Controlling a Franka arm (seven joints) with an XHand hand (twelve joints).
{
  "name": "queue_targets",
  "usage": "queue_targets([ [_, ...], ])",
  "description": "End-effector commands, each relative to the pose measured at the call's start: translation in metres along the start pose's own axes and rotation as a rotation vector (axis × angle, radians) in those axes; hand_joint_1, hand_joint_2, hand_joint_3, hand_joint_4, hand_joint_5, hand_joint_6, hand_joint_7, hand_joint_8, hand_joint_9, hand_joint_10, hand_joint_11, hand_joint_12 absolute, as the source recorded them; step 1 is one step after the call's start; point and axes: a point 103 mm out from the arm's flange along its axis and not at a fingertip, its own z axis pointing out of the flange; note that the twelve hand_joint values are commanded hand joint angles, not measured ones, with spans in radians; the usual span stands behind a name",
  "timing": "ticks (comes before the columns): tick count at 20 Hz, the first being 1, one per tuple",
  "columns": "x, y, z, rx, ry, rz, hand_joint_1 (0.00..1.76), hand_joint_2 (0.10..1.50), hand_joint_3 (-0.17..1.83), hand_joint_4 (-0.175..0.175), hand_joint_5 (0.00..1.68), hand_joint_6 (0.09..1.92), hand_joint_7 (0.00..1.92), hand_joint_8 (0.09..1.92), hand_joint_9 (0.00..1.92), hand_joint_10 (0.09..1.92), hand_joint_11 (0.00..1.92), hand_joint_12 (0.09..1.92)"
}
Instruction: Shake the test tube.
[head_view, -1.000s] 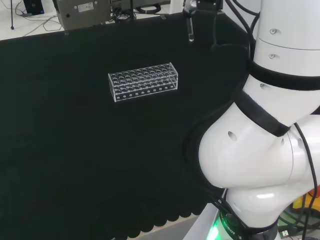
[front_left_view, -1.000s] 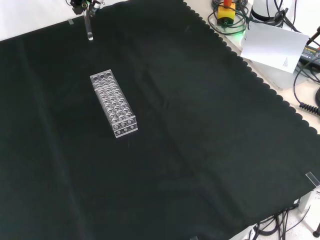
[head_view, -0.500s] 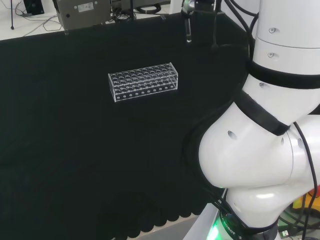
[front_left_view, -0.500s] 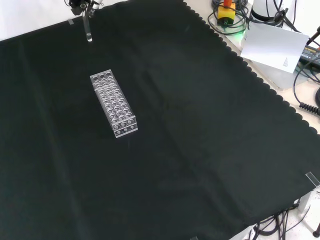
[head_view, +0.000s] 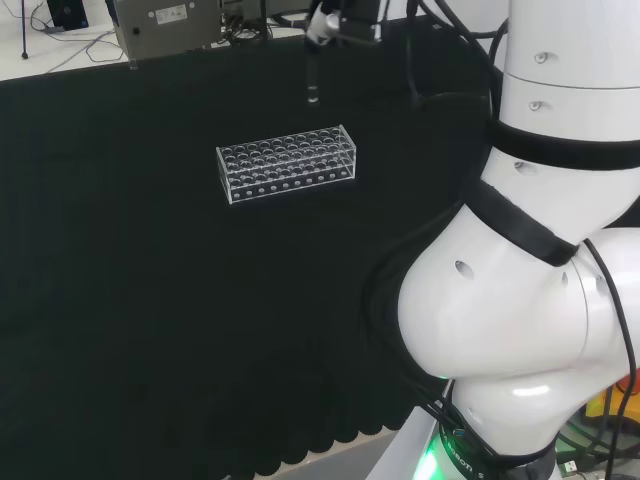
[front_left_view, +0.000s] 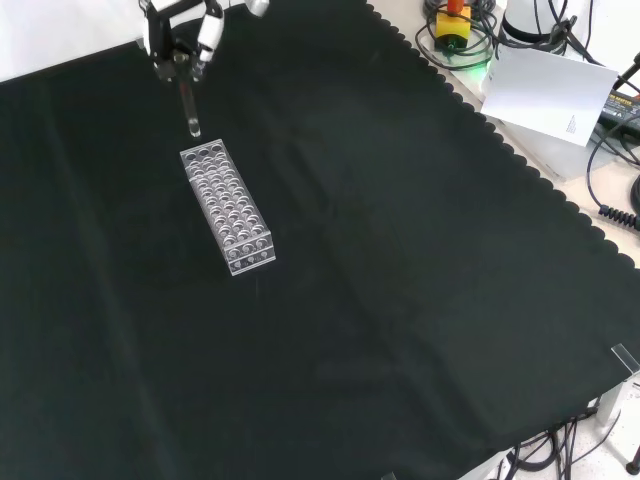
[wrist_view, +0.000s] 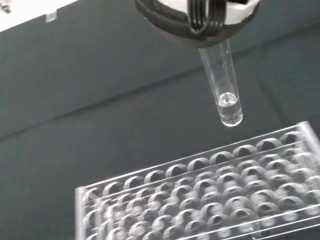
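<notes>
Black cloth covers most of the bench, its near edge scalloped.

Head view: a clear plastic test tube rack, a long box with rows of round holes, lies on the cloth. Above and beyond the rack's right end, the black and white robot hand hangs from the view's top edge. It grips a narrow clear glass test tube, which hangs upright with its rounded bottom in the air, apart from the rack. The arm's big white links stand to the right of the rack. Beyond the cloth's far edge sits a grey metal box with a white label; its print is too small to read.

Front view: the rack lies lengthwise, running away from the camera. Just past its far end the hand comes down, fingers closed around the top of the tube. The tube's lower end hovers right above the rack's far end, not inside any hole. Well to the right of the rack, off the cloth, lies a white sheet of paper with a small mark that cannot be read.

Wrist view: the tube points down from the hand. A little clear liquid sits in its rounded bottom. The rack's holes lie below it, not touching.
</notes>
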Motion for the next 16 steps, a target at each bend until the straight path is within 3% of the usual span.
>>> queue_targets([
  [1, 0.063, 0.002, 0.020, 0.045, 0.079, -0.121, 1.41, 1.01, 0.00, -0.175, 1.12, 0.46, 1.22, 0.95, 1.24, 0.55, 1.26, 0.84],
  [5, 0.089, 0.001, 0.024, 0.053, 0.104, -0.176, 1.41, 1.01, 0.00, -0.175, 1.12, 0.46, 1.22, 0.95, 1.24, 0.55, 1.26, 0.84],
  [8, 0.097, 0.002, 0.024, 0.054, 0.108, -0.191, 1.41, 1.01, 0.00, -0.175, 1.12, 0.46, 1.22, 0.95, 1.24, 0.55, 1.26, 0.84],
  [16, 0.073, 0.007, 0.018, 0.042, 0.074, -0.142, 1.41, 1.01, 0.00, -0.175, 1.12, 0.47, 1.22, 0.95, 1.24, 0.55, 1.26, 0.84],
])
